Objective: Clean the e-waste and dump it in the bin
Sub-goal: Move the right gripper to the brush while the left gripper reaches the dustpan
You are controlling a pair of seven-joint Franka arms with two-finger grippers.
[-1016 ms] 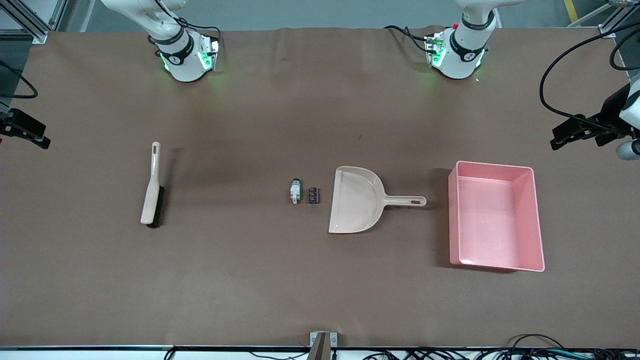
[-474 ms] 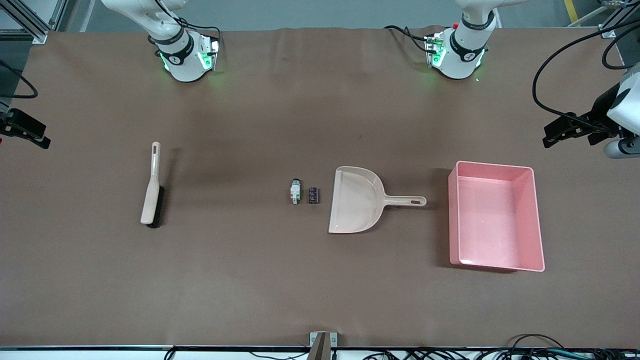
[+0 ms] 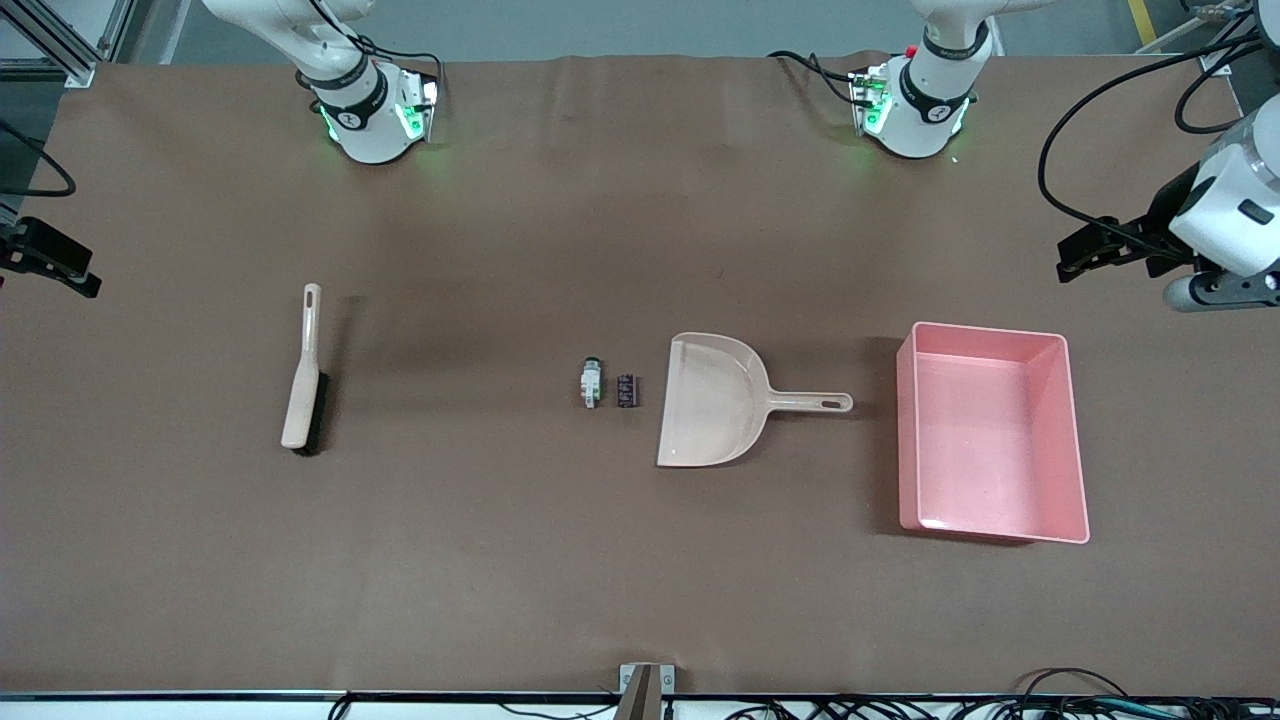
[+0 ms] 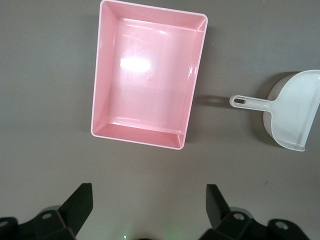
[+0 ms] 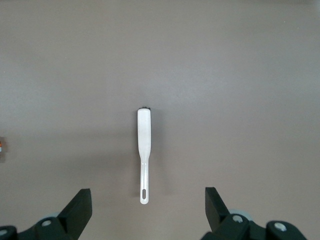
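E-waste (image 3: 608,386) on table beside dustpan (image 3: 712,400) mouth, unswept. Start stage: left gripper (image 4: 147,205) over table by bin (image 3: 990,430), right gripper (image 5: 147,206) over brush (image 5: 143,150), both empty, jaws wide. Next: grab brush, dustpan handle.

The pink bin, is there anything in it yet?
Empty. The pink bin shows only its bare floor; both e-waste pieces lie on the table beside the dustpan.

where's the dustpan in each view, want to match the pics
Front view: dustpan at mid-table, between the e-waste and the bin.
Left wrist view: dustpan at the frame edge, handle pointing at the bin.
Right wrist view: not in it.
Shared landmark, front and left wrist: the pink bin.
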